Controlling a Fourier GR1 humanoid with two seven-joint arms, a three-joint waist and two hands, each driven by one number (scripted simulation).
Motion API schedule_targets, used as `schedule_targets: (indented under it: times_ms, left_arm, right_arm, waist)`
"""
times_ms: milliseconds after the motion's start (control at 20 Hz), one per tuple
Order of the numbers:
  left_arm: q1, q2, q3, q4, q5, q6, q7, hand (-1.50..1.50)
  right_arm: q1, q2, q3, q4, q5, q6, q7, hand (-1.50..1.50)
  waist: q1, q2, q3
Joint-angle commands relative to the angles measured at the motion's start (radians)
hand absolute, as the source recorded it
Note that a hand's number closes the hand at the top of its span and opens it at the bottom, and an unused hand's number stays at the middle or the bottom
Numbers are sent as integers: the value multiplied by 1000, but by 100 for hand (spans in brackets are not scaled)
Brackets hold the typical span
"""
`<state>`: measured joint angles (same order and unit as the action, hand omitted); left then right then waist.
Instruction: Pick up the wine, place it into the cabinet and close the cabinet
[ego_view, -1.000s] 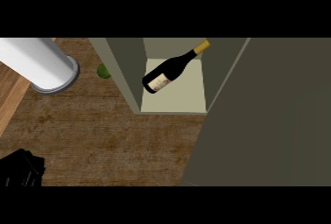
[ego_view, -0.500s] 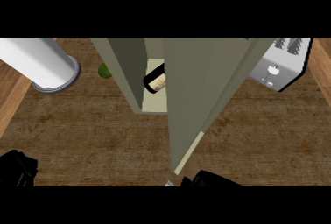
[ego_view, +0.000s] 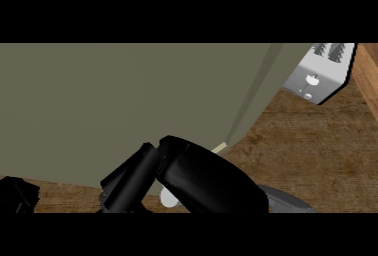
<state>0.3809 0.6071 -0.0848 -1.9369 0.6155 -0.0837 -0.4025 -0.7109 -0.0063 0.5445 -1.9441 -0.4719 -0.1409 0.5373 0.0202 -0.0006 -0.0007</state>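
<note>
Cabinet door (ego_view: 125, 105) fills most of the head view, a flat olive-grey panel covering the upper left and centre. Its right edge runs diagonally from the top right down toward the middle, and a thin pale strip of cabinet edge (ego_view: 219, 147) peeks out just beside the bottom of that line.

Wine: not visible anywhere. The door panel blocks the view of the cabinet interior, so I can't tell where the bottle sits from here. It isn't in either hand.

Right hand (ego_view: 196, 180): black, low centre of the view, up against the lower edge of the door. Fingers (ego_view: 133, 175) look bent and lie along the panel's bottom left of the palm, holding nothing; they overlap the door, contact looks likely but I can't confirm it. A small pale shape (ego_view: 168, 197) shows between fingers and palm; can't identify it. Grey forearm (ego_view: 288, 200) trails off to the lower right.

Left hand (ego_view: 16, 196): only a dark corner at the lower left edge, over the counter. Finger state can't be told.

Toaster (ego_view: 319, 75): silver, top right, just beside the door's right edge, slots and lever visible.

Wooden counter (ego_view: 310, 150) shows at right and in a strip along the bottom left.
</note>
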Motion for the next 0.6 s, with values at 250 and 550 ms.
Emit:
schedule_targets:
  times_ms: [250, 550]
  left_arm:
    - [1, -39, 48, 36, -24, -76, 2, 150]
    - [17, -23, 130, 40, 17, -142, 46, 150]
  right_arm:
    - [-199, 6, -89, 265, -111, -90, -114, 150]
    - [-103, 6, -123, 384, -119, 10, -195, 150]
  waist:
    - [-1, 1, 0]
    - [-8, 0, 0]
